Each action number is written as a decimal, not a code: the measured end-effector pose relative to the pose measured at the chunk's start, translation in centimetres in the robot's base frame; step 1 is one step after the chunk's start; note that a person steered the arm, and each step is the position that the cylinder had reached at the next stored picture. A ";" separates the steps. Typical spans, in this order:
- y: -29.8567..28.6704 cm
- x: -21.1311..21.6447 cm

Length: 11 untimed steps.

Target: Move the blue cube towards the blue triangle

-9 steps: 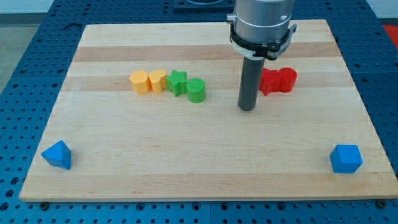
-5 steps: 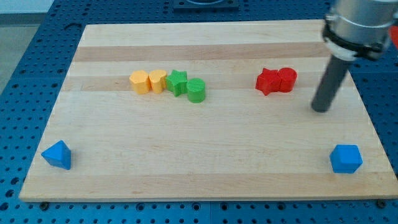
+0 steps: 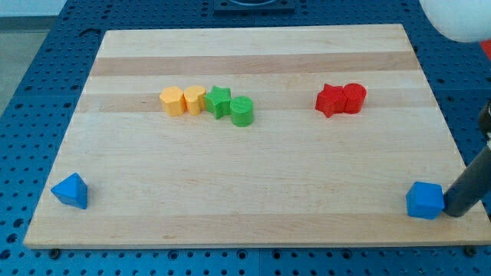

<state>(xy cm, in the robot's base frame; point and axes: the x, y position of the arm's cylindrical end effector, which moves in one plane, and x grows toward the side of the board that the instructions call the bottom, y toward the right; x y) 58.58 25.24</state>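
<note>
The blue cube (image 3: pixel 424 201) sits near the board's bottom right corner. The blue triangle (image 3: pixel 70 191) sits near the bottom left corner, far across the board from it. My tip (image 3: pixel 457 214) is down just to the right of the blue cube, touching or nearly touching its right side. The dark rod slants up toward the view's right edge.
Two yellow blocks (image 3: pixel 182 100) and two green blocks (image 3: pixel 230 106) form a row at upper left of centre. Two red blocks (image 3: pixel 341 99) sit at upper right. The wooden board (image 3: pixel 253 176) lies on a blue perforated table.
My tip moved from the board's centre to the right and down, ending beside the blue cube's right side. The cube has shifted very slightly left, if at all.
</note>
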 end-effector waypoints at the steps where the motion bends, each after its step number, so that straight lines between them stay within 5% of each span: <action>1: -1.0 -0.4; 3: -3.2 -3.4; 6: -2.4 0.0; 7: -3.9 -1.9; 11: -12.8 1.3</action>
<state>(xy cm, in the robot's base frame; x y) 59.93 12.41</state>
